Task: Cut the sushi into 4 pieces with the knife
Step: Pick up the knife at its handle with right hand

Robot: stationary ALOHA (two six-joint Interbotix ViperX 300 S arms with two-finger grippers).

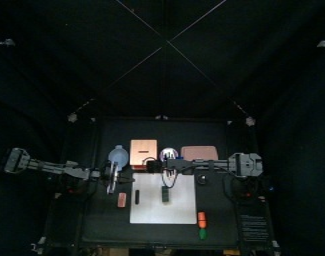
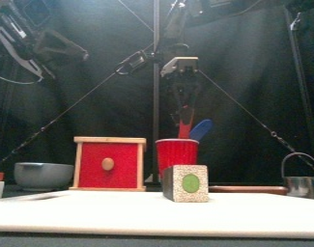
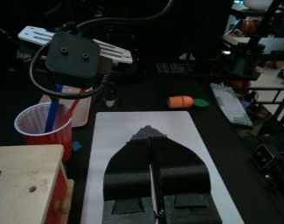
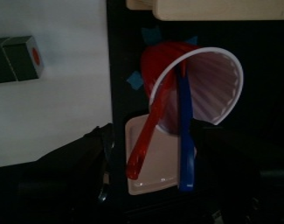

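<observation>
Nearest you, the sushi roll (image 2: 186, 182) stands on the white cutting board (image 2: 69, 218), its green-centred end facing the front. You see it as one uncut block, well apart from both grippers. Off the board's right side lie a small orange toy (image 3: 179, 101) and a green one (image 3: 201, 101).

Your left gripper (image 3: 155, 136) hangs over the board with its jaws pressed together and nothing between them.

Behind the roll is the red cup (image 2: 178, 154), holding the blue knife (image 2: 201, 129) and the red knife (image 2: 185, 128). Your right gripper (image 2: 183, 99) hangs straight above it, its jaws spread on either side of the two handles and touching neither.

Left of the cup you have the wooden box (image 2: 110, 164), then the blue-grey bowl (image 2: 43, 176). The metal pot (image 2: 299, 181) stands far right, and the pink tray (image 1: 198, 153) lies at the back.
</observation>
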